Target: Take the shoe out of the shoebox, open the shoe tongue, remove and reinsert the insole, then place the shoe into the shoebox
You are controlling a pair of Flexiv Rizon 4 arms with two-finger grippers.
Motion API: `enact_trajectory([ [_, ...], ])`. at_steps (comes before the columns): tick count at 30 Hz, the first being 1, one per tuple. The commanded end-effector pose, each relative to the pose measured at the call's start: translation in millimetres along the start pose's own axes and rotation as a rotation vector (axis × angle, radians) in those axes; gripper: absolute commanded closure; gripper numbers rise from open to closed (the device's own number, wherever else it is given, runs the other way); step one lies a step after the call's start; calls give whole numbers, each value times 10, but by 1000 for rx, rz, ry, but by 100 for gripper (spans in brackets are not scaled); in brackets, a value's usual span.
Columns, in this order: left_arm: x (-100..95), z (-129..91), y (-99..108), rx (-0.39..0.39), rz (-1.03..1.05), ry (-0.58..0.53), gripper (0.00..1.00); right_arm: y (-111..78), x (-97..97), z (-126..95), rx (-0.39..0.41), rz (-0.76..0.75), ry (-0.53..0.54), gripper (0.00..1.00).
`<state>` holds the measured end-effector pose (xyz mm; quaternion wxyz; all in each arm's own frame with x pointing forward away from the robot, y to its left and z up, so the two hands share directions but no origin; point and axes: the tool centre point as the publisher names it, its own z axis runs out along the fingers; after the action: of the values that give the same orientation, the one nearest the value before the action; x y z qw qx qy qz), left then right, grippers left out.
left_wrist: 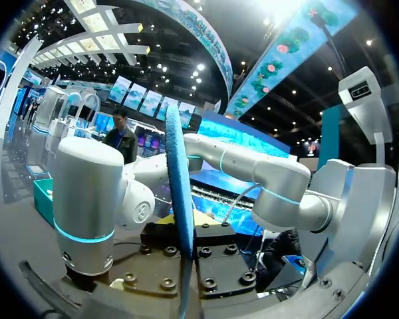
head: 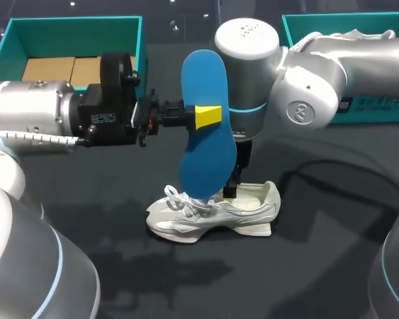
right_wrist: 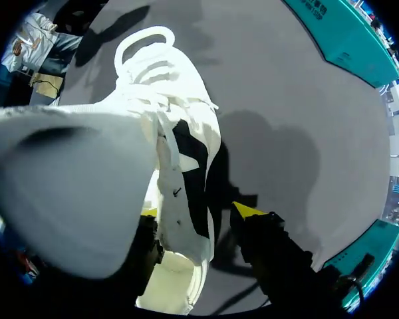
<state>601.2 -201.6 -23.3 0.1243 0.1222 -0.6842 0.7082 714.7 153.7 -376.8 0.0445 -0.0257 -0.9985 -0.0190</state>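
Beside the teal shoebox (head: 73, 36), the left gripper (head: 208, 117) is clamping the blue insole (head: 203, 73) upright (edge-on in its wrist view). Below, the white shoe (head: 213, 214) is standing on the table (head: 332, 266), the right gripper (head: 231, 188) hanging at its opening; it is not yet gripping the shoe.

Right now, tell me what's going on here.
The left gripper is shut on the blue insole, holding it upright in the air above the white shoe. The shoe sits on the table, with the right gripper down at its heel opening. The shoebox stands behind.
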Motion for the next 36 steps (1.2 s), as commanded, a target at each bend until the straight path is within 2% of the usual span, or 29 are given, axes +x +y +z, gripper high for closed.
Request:
enact_trajectory([
  [1,9,2,10,3,0,-1,100,34,33,57,7,-4,7,60],
  [2,9,2,10,3,0,-1,100,38,45,61,11,-8,10,75],
  [3,9,2,10,3,0,-1,100,38,57,65,14,-13,13,100],
  [10,9,2,10,3,0,-1,100,-6,119,-9,21,-2,24,100],
  [22,9,2,10,3,0,-1,100,-52,186,-351,24,84,69,100],
  [24,9,2,10,3,0,-1,100,-46,201,-398,-1,134,84,100],
  [25,9,2,10,3,0,-1,100,-48,214,-421,-37,213,113,100],
  [26,9,2,10,3,0,-1,100,-73,220,-446,-82,312,151,100],
  [27,9,2,10,3,0,-1,100,-92,242,-463,-163,366,182,100],
  [36,9,2,10,3,0,-1,100,-92,242,-463,-163,366,182,100],
])
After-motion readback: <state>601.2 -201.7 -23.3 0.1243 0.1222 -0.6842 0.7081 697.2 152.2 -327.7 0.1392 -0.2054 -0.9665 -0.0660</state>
